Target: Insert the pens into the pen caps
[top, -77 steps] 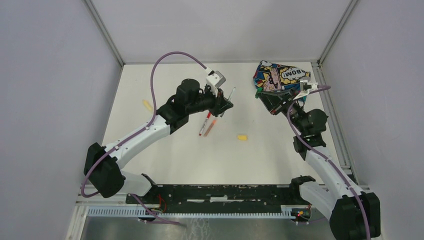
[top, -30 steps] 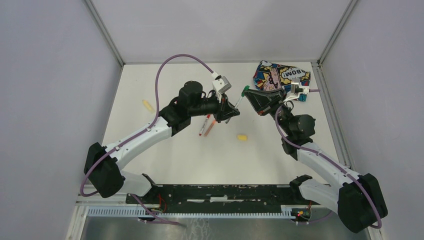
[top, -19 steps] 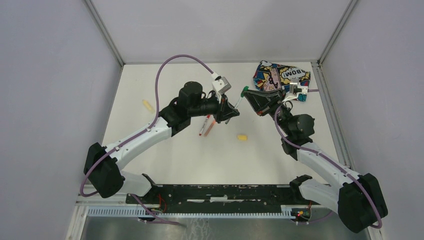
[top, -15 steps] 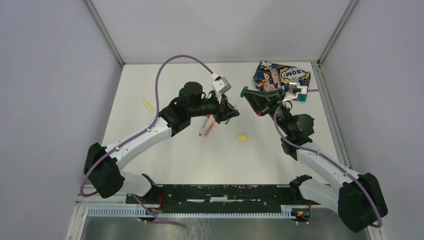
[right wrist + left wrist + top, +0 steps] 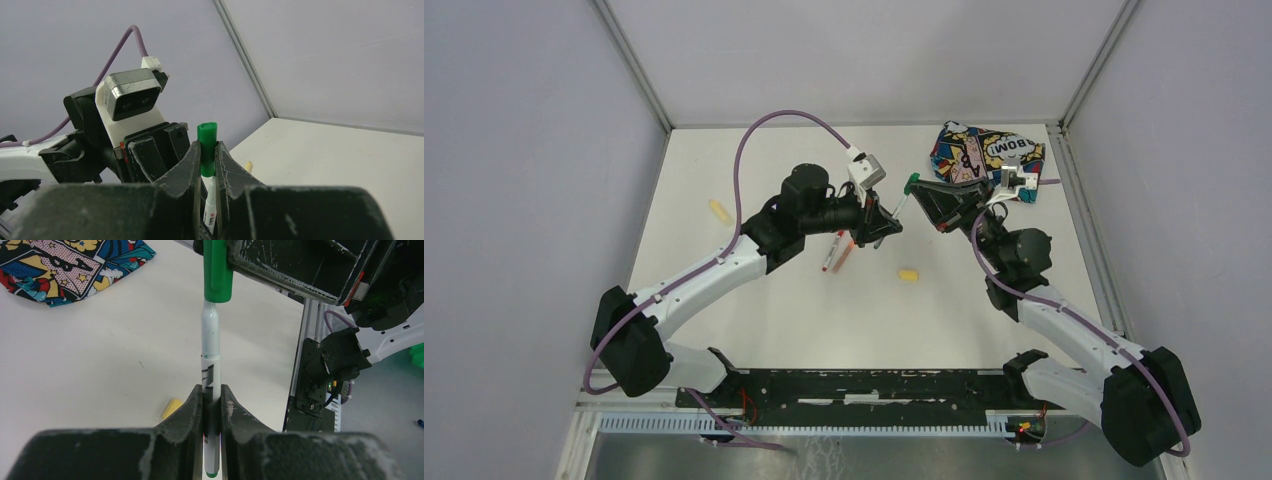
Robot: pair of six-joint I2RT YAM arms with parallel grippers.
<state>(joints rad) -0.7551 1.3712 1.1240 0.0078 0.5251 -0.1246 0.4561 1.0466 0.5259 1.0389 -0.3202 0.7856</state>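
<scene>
The left jaws are pressed together on the green-ended pen (image 5: 210,357), pinching its whitish barrel near the rear end; the pen is held clear of the worktop (image 5: 824,320), pointing toward the right arm; the right jaws pinch the green cap (image 5: 207,142) by its sides, its open mouth facing the pen; the pen's nose meets that mouth, in line with the cap, and its tip is hidden there; pen and cap sit between the two wrists, near the comic-print pouch (image 5: 984,150); a red-ended pen (image 5: 830,258) and an orange pen (image 5: 842,260) lie side by side on the worktop under the left wrist; a stubby yellow piece (image 5: 908,274) lies near them.
</scene>
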